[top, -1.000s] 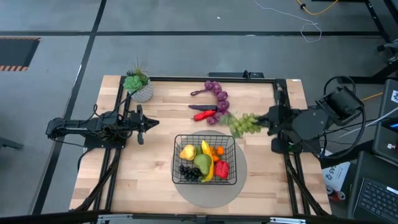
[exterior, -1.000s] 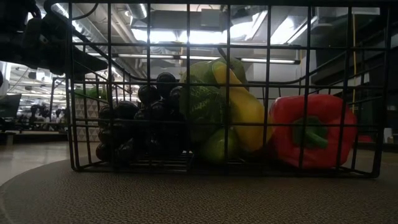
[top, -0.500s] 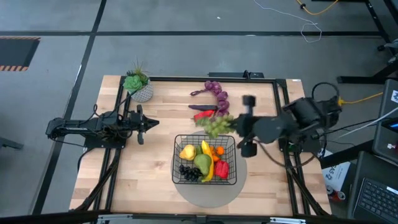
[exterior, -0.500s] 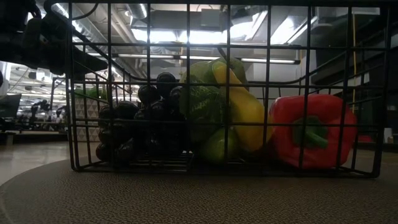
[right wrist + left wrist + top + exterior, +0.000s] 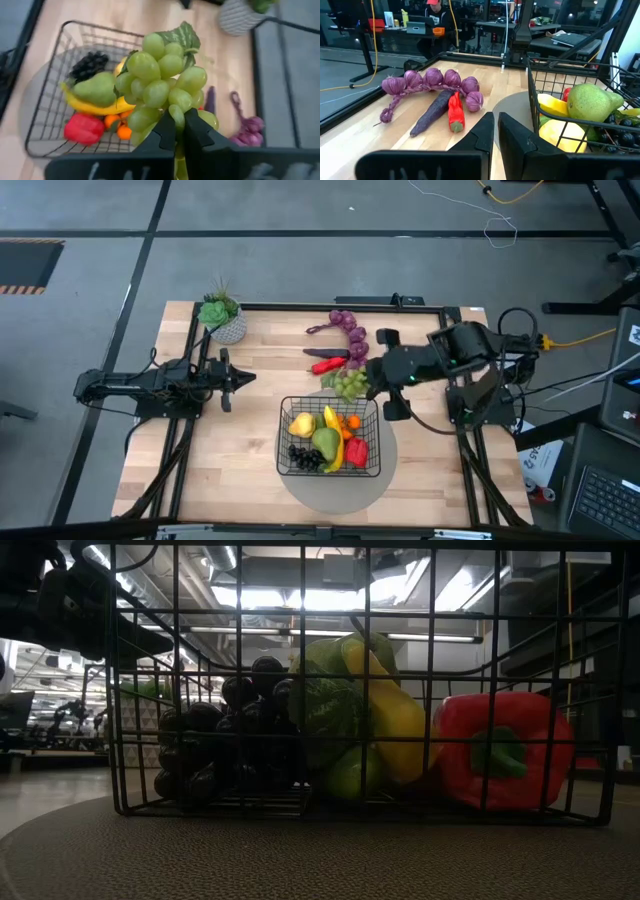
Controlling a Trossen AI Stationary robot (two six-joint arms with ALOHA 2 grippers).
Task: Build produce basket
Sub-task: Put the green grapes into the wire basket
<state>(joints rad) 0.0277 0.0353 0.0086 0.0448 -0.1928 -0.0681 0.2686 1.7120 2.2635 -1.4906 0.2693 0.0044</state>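
Green grape bunch [image 5: 347, 384] hanging from my right claw [image 5: 366, 383], clenched on its grapes, nearing basket [image 5: 330, 436] rim for drop; left claw [image 5: 495, 131] idling, nearly shut.

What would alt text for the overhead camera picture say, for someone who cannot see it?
The right gripper holds a green grape bunch just beyond the far edge of a black wire basket already holding a pear, banana, lemon and red pepper. The left gripper waits at the table's left side.
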